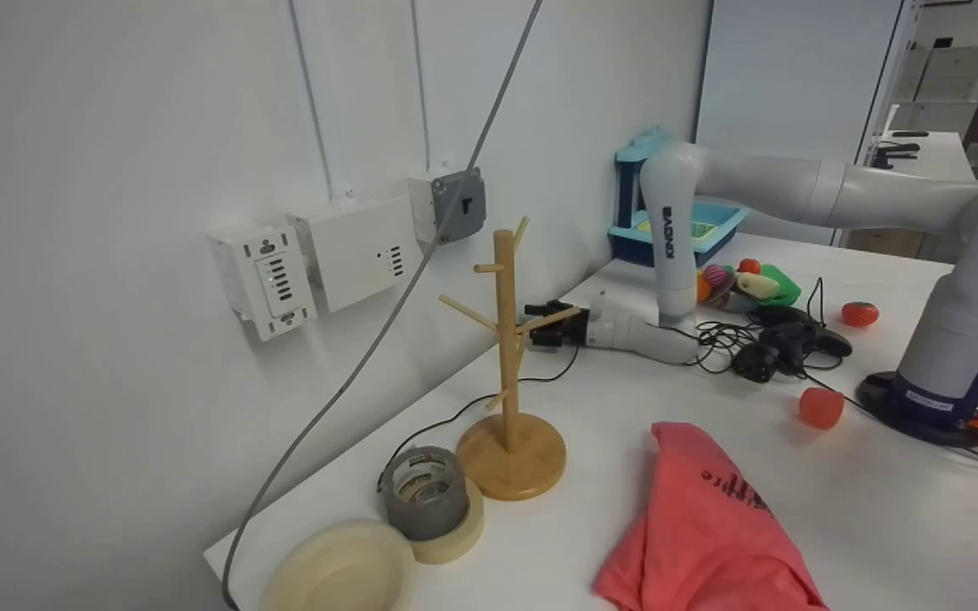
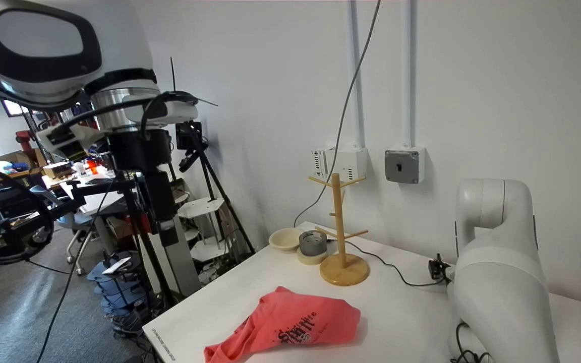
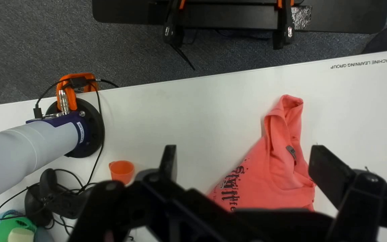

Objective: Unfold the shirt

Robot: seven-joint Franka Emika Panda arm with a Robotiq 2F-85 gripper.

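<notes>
White wall (image 1: 115, 212) and a white table (image 1: 608, 399) fill most of an exterior view, with a grey cable (image 1: 341, 390) slanting across a switch box (image 1: 461, 204). Bunched on the table, the shirt (image 1: 701, 526) is cut off at the lower edge, as is a pale bowl (image 1: 340, 568). Next to the bowl, grey tape (image 1: 427, 509) rests on a paler roll (image 1: 459, 543), a wooden mug tree (image 1: 507, 339) just beside. Its pegs partly cover the end of a Kinova arm (image 1: 812, 191). Near an orange cup (image 1: 821, 408), wires tangle around a black controller (image 1: 786, 348); the coloured heap behind is too small to sort out.

In an exterior view the robot's arm (image 2: 124, 45) leaves the frame at left, its dark lower end hard to tell from the cluttered room. The shirt lies print up before the mug tree, one end reaching the frame's bottom.

Wrist view: the gripper (image 3: 244, 151) has its fingers (image 3: 328, 174) spread wide, well above the shirt, its blurred black body hiding the shirt's lower part. Table lettering (image 3: 368, 64) runs off at right, upside down.
</notes>
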